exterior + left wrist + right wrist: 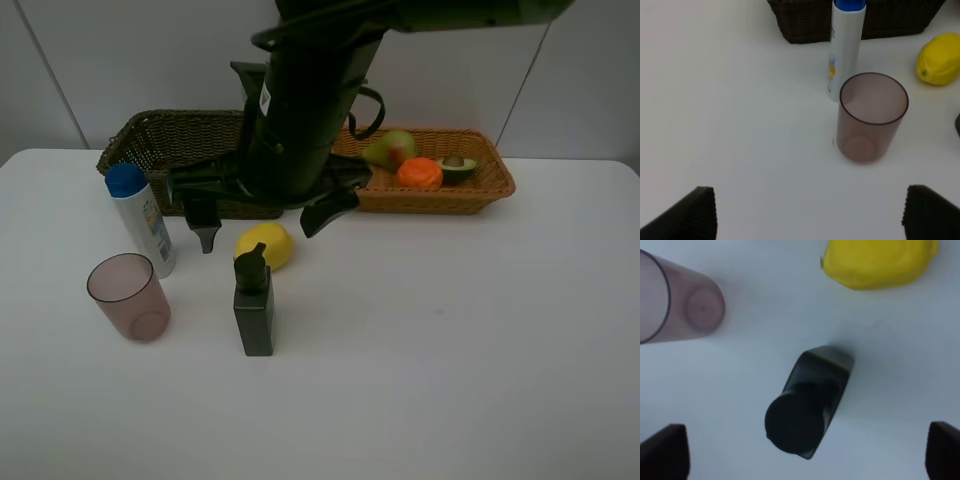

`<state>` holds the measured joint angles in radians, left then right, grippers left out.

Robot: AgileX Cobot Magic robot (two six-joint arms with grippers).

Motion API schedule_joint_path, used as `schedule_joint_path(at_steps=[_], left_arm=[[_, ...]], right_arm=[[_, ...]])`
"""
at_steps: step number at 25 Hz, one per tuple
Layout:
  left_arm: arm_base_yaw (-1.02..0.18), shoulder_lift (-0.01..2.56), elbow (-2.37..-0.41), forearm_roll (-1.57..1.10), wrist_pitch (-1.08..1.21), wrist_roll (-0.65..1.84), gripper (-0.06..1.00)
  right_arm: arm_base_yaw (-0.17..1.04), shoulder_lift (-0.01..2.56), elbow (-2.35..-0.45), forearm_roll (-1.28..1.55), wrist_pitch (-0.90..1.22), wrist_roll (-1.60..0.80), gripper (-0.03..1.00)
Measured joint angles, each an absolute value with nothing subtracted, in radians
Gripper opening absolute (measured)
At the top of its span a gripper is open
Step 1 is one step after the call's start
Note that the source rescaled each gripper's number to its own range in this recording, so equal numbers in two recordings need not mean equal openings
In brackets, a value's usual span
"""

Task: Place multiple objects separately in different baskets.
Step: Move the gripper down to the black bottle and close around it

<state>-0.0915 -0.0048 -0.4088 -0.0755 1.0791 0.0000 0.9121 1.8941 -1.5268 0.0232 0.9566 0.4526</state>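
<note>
1. Objects nearest the camera: pump bottle [253, 305] upright on table [450, 350]; cup [128, 296] upright on its left in the high view, apart from it.
2. Lemon [265, 245] just behind pump bottle; white bottle [142, 222] upright behind cup, close to it.
3. Right gripper [258, 232] hangs over lemon and pump bottle, jaws spread wide, gripping nothing.
4. Left gripper [812, 220] is outside the high view; its wrist view shows jaws wide apart, nothing between them, cup ahead.
5. Dark basket [180, 150] at back, behind white bottle, partly hidden by right arm [300, 110].
6. Tan basket [480, 190] beside it on the right of that view, holding pear [392, 148], orange [419, 173] and avocado half [458, 167].
</note>
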Motion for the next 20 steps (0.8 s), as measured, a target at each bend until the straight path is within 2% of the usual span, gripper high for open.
schedule_joint_path(at_steps=[8,20], left_arm=[[-0.092,-0.005,-0.409,-0.075,1.079,0.000,1.00],[-0.092,-0.005,-0.409,-0.075,1.079,0.000,1.00]], right_arm=[[0.921,1.980,-1.527,0.060,0.876,0.479,1.00],[0.921,2.061,-1.527,0.007,0.880,0.556,1.00]])
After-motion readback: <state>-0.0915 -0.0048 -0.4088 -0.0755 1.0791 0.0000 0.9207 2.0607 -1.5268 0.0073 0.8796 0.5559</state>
